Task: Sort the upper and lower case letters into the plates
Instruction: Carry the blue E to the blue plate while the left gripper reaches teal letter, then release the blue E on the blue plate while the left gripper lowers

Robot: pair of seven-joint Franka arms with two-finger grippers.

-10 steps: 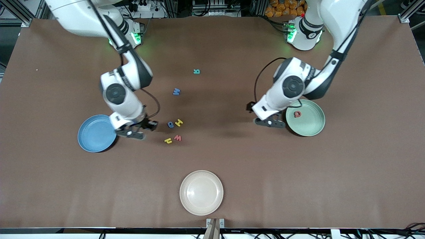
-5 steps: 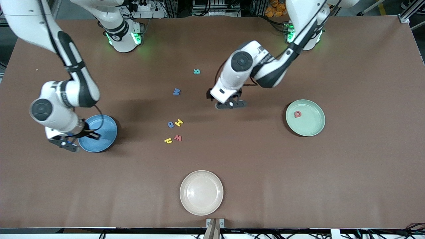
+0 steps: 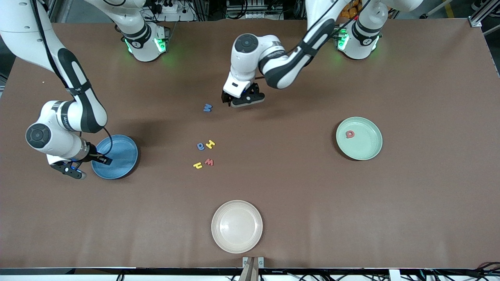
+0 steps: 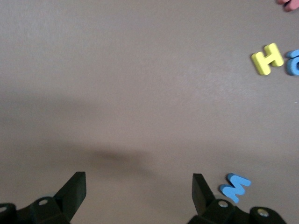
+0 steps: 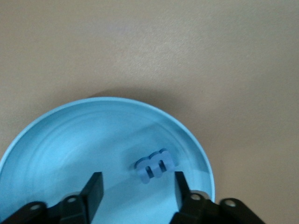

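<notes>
A small blue m (image 5: 155, 164) is now lying in the sky-blue plate (image 3: 121, 164), just below the right gripper (image 5: 135, 186), whose fingers are standing apart with nothing between them. A second ago that gripper was near the letter cluster; it has since crossed to the plate at the right arm's end of the table, and its jaws are spreading. I judge the letter is freshly released, so one more piece is counting as sorted.

The left gripper (image 3: 241, 98) is also moving: it has left the mint-green plate (image 3: 369, 150), where a red letter (image 3: 350, 134) is resting, and is now hanging with fingers wide open and empty beside the blue M (image 3: 208, 107). The teal letter seen earlier seems hidden under that arm, though I cannot confirm it.

Four letters (image 3: 205, 154) are waiting mid-table; the cream plate (image 3: 236, 242) is sitting nearer the camera.
</notes>
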